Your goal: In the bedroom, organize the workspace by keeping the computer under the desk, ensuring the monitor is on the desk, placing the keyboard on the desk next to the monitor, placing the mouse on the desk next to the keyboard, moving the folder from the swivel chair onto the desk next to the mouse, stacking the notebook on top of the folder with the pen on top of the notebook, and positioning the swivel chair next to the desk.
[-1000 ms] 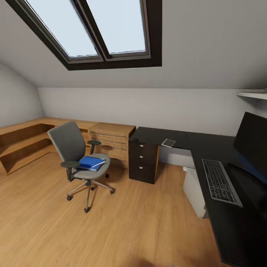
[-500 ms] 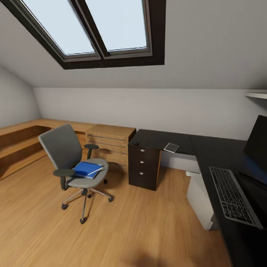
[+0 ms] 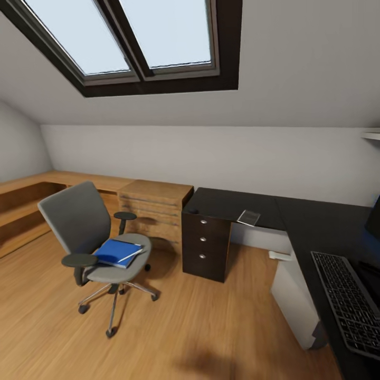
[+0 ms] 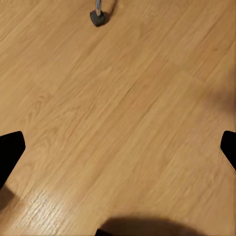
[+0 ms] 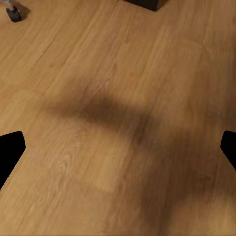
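Wooden plank floor lies bare under both grippers. In the left wrist view, the left gripper has its black fingertips at opposite edges of the picture, spread wide, holding nothing and touching nothing. The right gripper is the same: dark fingertips far apart, empty, over floor crossed by a soft shadow.

Ahead of the left gripper, one black caster on a chrome leg of the grey padded swivel chair stands on the boards; open floor lies between them. On the chair's seat lies the flat bright blue folder with a thin white pen on top of it.

Off to the right side, the slim black keyboard sits near the front edge of the black L-shaped desk, and the light grey computer tower stands on the floor beneath that edge. Farther on, the thin dark grey notebook rests at the desk's edge, just right of the black drawer unit. A light wooden dresser adjoins the drawers against the far wall.
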Robot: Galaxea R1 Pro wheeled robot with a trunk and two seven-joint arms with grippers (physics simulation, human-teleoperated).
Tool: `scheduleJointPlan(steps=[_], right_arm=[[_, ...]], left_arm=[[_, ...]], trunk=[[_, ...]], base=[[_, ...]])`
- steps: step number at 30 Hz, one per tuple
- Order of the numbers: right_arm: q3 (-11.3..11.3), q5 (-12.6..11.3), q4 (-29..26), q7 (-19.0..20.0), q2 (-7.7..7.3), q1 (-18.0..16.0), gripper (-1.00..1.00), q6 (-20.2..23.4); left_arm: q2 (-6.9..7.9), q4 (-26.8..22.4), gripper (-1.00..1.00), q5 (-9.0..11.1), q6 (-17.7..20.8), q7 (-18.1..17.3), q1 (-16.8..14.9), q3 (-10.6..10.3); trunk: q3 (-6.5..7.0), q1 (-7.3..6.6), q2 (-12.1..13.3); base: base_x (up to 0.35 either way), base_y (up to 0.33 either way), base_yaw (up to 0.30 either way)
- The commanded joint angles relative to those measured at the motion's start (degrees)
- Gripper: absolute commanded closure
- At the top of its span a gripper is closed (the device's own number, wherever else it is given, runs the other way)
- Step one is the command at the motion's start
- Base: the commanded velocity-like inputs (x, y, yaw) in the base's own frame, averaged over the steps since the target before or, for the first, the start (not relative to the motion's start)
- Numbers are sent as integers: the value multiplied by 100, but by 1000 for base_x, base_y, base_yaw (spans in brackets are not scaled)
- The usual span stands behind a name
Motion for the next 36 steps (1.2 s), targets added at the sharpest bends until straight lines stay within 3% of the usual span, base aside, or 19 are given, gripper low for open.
scheduleJointPlan(steps=[1,36], right_arm=[[49,-45,1,-26,0,-5,-100,-18],[50,-41,-13,-26,0,-5,-100,-257]], left_arm=[[0,-11,-100,31,24,26,-2,-6],[-8,-11,-100,31,-177,23,0,-6]], trunk=[[-6,4,-3],[-6,4,-3]], base=[[336,0,0],[336,0,0]])
